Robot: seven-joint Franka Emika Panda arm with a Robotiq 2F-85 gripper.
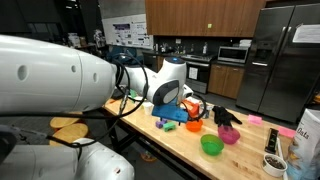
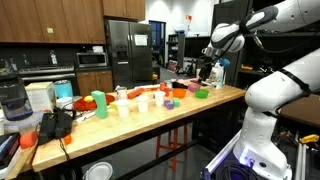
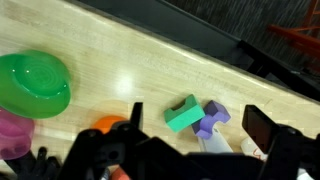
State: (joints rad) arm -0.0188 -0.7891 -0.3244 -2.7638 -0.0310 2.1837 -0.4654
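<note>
In the wrist view a green block (image 3: 183,114) and a purple block (image 3: 211,119) lie touching on the wooden table (image 3: 110,60), with a white piece (image 3: 215,145) just below them. My gripper (image 3: 200,124) is open and empty. It hovers over these blocks, one dark finger on each side. An orange object (image 3: 108,124) lies by the left finger. A green bowl (image 3: 33,83) and a pink bowl (image 3: 12,133) sit at the left. In both exterior views the gripper (image 1: 171,120) (image 2: 206,76) hangs well above the table near small blocks (image 1: 166,123).
A green bowl (image 1: 211,145), a pink bowl (image 1: 230,135) and a black object (image 1: 226,116) lie beside the gripper. A white carton (image 1: 306,140) and a white cup (image 1: 272,162) stand at the table's end. Cups, a green block (image 2: 98,101) and a blender (image 2: 12,100) line the other end.
</note>
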